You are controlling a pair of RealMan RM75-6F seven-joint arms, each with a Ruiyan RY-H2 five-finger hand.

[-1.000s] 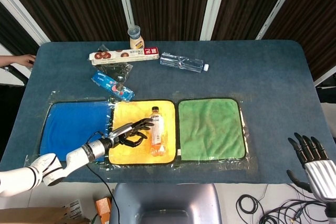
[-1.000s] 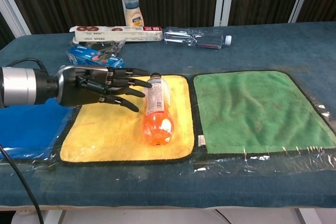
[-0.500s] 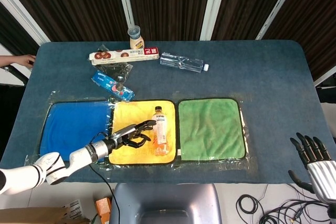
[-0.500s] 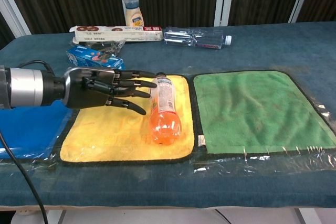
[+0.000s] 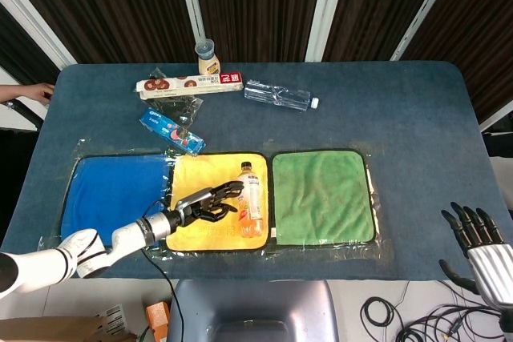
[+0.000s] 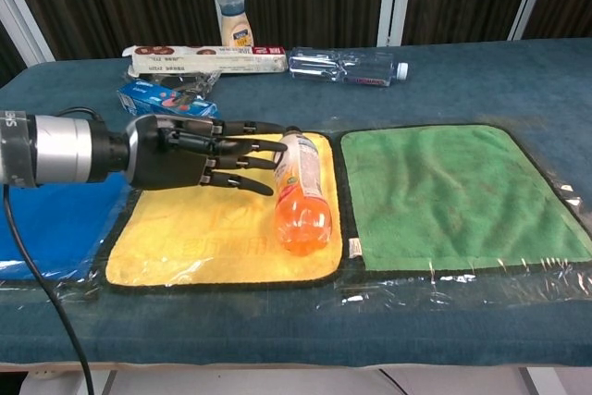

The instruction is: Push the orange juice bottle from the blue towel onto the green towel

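The orange juice bottle (image 6: 301, 196) has rolled rightward across the yellow towel (image 6: 199, 242) over the last second: it lay near that towel's centre and now sits by its right edge, lower centre of the chest view, cap pointing away and tilted slightly left. The left hand (image 6: 190, 153) has followed it, fingers stretched flat and apart with the fingertips (image 6: 268, 145) against the bottle's upper side; it grips nothing and only pushes. So the bottle is well off the blue towel (image 5: 112, 194) at the lower left and seems one short shove from the green towel (image 6: 453, 191), with only the dark hems of the two cloths between them. The right hand (image 5: 477, 242) hangs off the table at the lower right of the head view, fingers spread, holding nothing.

The three towels lie side by side under clear plastic film on a dark blue table (image 5: 401, 110). Along the upper left sit a biscuit box (image 5: 190, 83), a clear water bottle (image 5: 278, 96), a small milk-tea bottle (image 5: 208, 56) and a blue snack packet (image 5: 172, 131). Behind the table are dark slatted panels with white posts.
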